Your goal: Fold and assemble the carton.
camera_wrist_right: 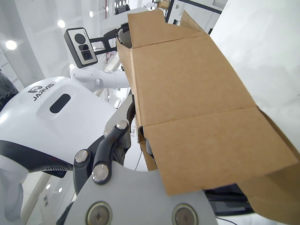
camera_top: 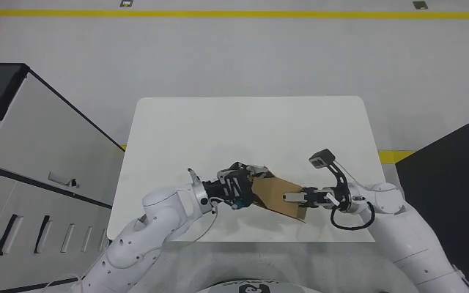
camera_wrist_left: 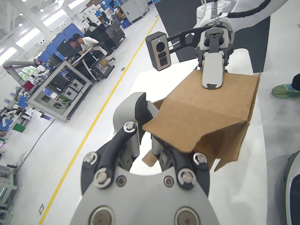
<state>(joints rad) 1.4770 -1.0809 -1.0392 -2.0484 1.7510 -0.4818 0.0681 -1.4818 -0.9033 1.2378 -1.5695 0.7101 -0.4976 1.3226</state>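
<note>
- While the carton hangs between my two arms as an opened brown tube, it sits over the 6 o'clock part of the table, near the front edge. I cannot tell whether a lower corner touches the top.
- My left gripper is at the carton's 9 o'clock end, fingers drawn in on a wall there. The right gripper, at the 3 o'clock end, clamps the upper panel with one finger lying flat along it.
- I judge the body squared up and the end flaps not yet folded, so closing them is the step in hand.
- That calls for one gripper to let go and press a flap inward while the other holds firm.
- The table's front edge is close at 6 o'clock, so the room lies toward 12.
- A grey cabinet stands at 9 o'clock and a dark unit at 3.
</note>
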